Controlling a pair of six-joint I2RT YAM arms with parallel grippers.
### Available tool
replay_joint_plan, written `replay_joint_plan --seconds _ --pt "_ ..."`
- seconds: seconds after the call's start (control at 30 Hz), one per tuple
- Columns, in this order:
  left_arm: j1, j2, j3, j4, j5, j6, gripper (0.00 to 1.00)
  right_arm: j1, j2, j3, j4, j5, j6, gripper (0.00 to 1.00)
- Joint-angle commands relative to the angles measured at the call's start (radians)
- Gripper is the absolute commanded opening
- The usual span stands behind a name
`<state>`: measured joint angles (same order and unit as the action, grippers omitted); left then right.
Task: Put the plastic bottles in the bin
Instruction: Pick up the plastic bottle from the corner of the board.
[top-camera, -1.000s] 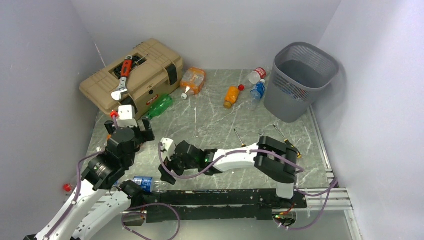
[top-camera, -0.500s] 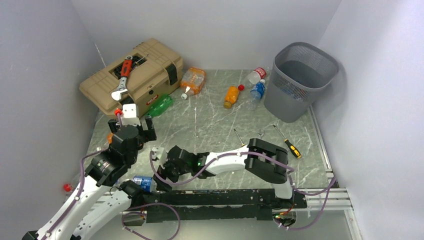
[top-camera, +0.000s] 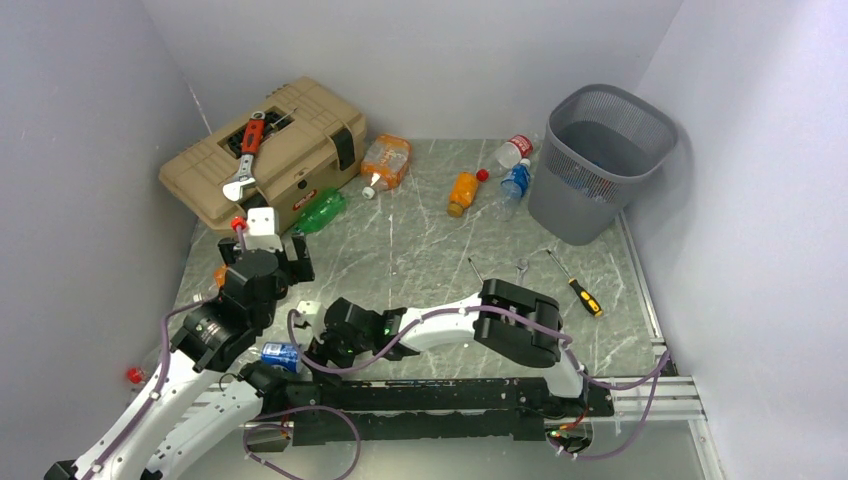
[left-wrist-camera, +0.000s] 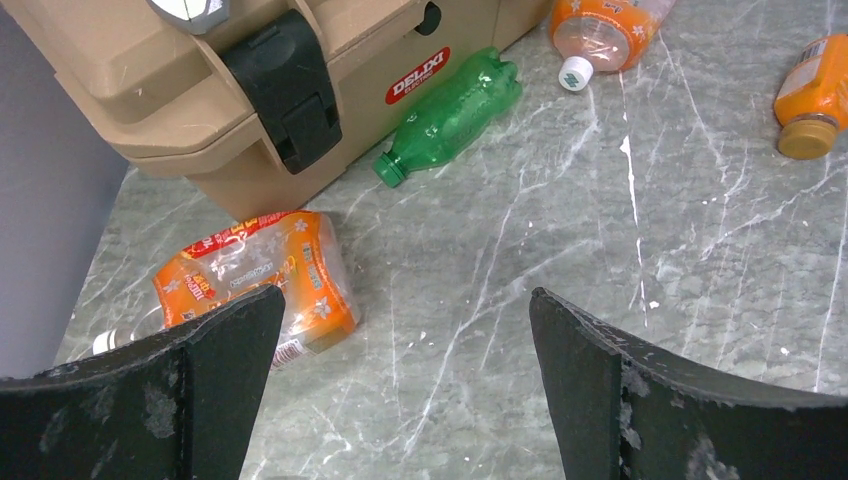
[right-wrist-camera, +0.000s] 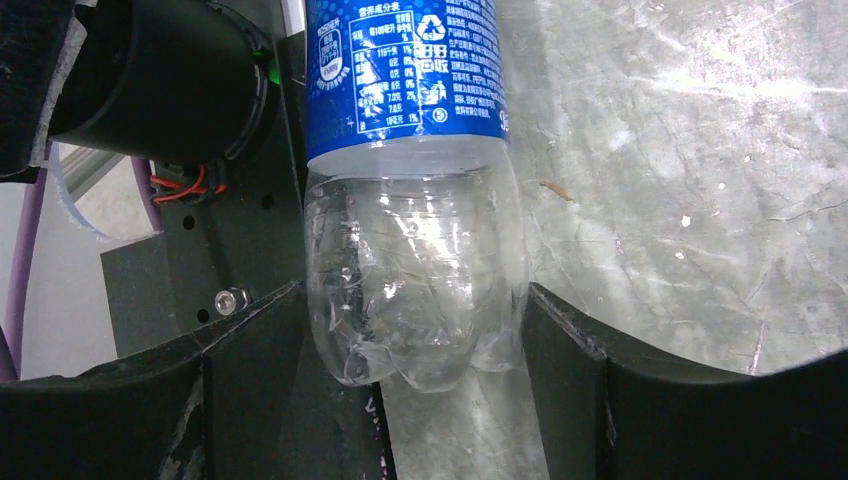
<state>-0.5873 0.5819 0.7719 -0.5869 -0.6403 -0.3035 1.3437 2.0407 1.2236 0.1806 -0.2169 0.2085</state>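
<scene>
Beside bin (top-camera: 575, 205) — one clear bottle (top-camera: 510, 151), one blue bottle (top-camera: 515, 181).

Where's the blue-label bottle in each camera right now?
Top external: blue-label bottle lies at the near edge, lower left, just left of the right tool.
Left wrist: not in it.
Right wrist: centre frame, its clear base between the tool's fingers.
Shared landmark: the grey marbled table, in all three views.

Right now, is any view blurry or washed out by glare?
Top external: sharp, evenly lit, soft shadow beside the bin. Left wrist: green bottle crisp, fingers dark. Right wrist: bright highlights on the clear bottle, table washed pale upper right.
</scene>
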Motion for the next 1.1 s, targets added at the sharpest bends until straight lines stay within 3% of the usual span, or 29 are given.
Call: replay_joint_plan --seconds 0.0,0.23,0.77,0.93,1.07 --pt "0.005 0.010 0.017 0.029 0.014 0.008 0.98 0.010 -0.003 0.020 0.011 0.027 -0.022 0.81" --pt "0.004 0.004 0.015 0.026 0.013 0.007 0.98 0.024 -0.007 0.058 -0.025 0.126 -0.112 0.91" --pt "0.004 0.002 0.017 0.023 0.007 0.010 0.98 0.066 0.072 0.150 -0.065 0.215 -0.304 0.90" --pt "0.004 -0.002 0.015 0.025 0.005 0.012 0.98 0.075 0.071 0.121 -0.029 0.271 -0.319 0.77" --pt "0.005 -0.002 0.015 0.026 0.006 0.011 0.98 0.086 0.006 0.028 0.033 0.345 -0.349 0.54"
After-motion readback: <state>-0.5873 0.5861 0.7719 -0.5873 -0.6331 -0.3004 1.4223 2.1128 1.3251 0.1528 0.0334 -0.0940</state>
